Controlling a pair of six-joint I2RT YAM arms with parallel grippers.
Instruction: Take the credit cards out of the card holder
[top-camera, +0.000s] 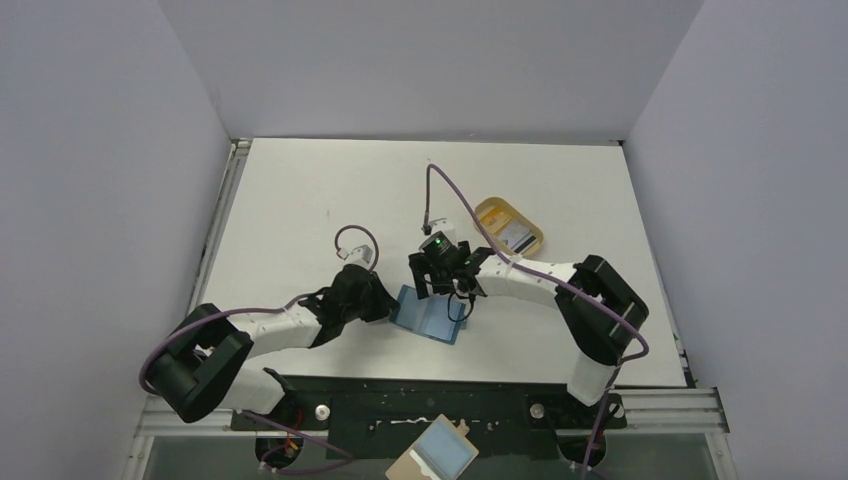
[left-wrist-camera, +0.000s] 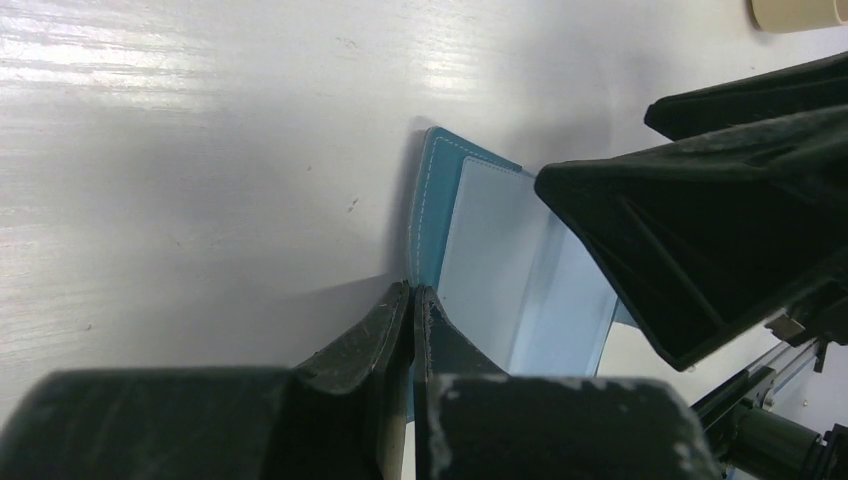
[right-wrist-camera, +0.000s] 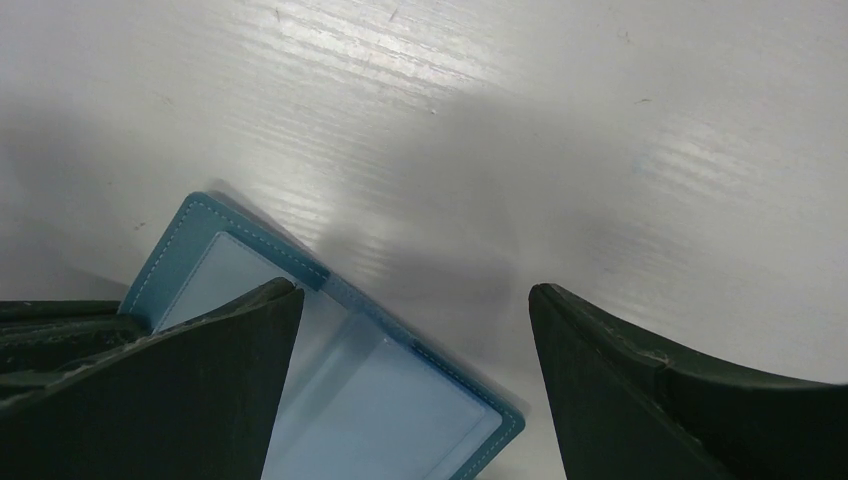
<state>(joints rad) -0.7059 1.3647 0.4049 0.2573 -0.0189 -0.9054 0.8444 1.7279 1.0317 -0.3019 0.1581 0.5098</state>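
Observation:
The teal-blue card holder (top-camera: 432, 316) lies open on the white table, its pale blue pockets facing up. My left gripper (top-camera: 386, 302) is shut on its left edge; in the left wrist view the gripper (left-wrist-camera: 412, 291) pinches the teal border of the card holder (left-wrist-camera: 485, 240). My right gripper (top-camera: 441, 281) hovers open over the holder's far side. In the right wrist view the gripper (right-wrist-camera: 415, 291) spans the holder's far edge (right-wrist-camera: 360, 385). A pale card with dark markings (top-camera: 517, 238) lies in the tan oval tray (top-camera: 490, 211). No card shows in the pockets.
The tan tray stands just behind and right of the right gripper, and its rim (left-wrist-camera: 800, 12) shows in the left wrist view. A tan board with a light-blue rectangle (top-camera: 440, 455) lies below the table's near rail. Grey walls enclose the table on three sides.

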